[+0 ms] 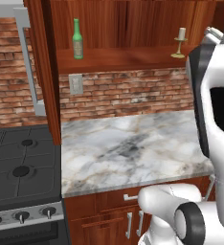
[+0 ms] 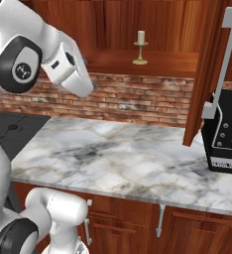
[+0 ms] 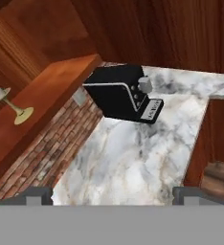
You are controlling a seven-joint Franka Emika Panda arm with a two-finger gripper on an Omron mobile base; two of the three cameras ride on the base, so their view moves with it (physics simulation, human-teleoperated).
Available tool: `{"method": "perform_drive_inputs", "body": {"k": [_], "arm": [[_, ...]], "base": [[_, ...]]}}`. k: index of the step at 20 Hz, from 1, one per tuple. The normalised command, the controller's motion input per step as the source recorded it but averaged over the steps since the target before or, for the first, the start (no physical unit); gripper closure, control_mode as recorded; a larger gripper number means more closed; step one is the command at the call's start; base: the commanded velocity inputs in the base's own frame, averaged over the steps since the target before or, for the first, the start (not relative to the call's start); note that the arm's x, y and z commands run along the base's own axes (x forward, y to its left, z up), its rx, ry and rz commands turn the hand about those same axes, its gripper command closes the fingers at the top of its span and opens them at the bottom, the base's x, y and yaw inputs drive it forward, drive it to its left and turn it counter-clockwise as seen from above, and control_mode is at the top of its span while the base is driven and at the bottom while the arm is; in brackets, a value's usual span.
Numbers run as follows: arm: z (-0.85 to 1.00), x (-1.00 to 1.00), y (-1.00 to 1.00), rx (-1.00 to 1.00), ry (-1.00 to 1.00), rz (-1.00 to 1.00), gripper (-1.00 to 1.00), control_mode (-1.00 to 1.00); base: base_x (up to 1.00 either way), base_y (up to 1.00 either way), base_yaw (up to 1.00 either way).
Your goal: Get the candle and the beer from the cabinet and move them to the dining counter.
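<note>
The cabinet (image 1: 133, 28) stands open so its shelf can be reached. The beer (image 1: 77, 39) stands upright at the shelf's left, the candle (image 1: 180, 43) well apart at right. The pincer (image 3: 112, 194), jaws apart and empty, is rolled toward the candle above the counter (image 1: 133, 148).

1. Candle (image 3: 6, 103) stands on the cabinet (image 3: 42, 103) shelf, tilted in this rolled view.
2. Brick wall (image 3: 47, 153) below the shelf.
3. Black coffee machine on marble worktop (image 3: 133, 158).
4. Fingertips (image 3: 35, 195) wide apart, holding nothing.
</note>
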Motion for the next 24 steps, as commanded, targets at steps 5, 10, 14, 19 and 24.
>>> {"method": "perform_drive_inputs", "body": {"k": [5, 10, 14, 19, 24], "arm": [[0.00, 0.37, 0.00, 0.00, 0.24, 0.40, -1.00, -1.00], [-0.02, 0.39, 0.07, 0.00, 0.01, 0.37, -1.00, -1.00], [-0.03, 0.46, 0.01, 0.00, -0.01, 0.36, -1.00, -1.00], [-0.19, 0.43, 0.00, -0.01, -0.04, 0.31, -1.00, -1.00], [-0.32, 0.30, -0.05, -0.15, -0.18, 0.18, -1.00, -1.00]], "base": [[0.00, 0.00, 0.00], [0.00, 0.00, 0.00], [0.00, 0.00, 0.00], [0.00, 0.00, 0.00], [0.00, 0.00, 0.00]]}}
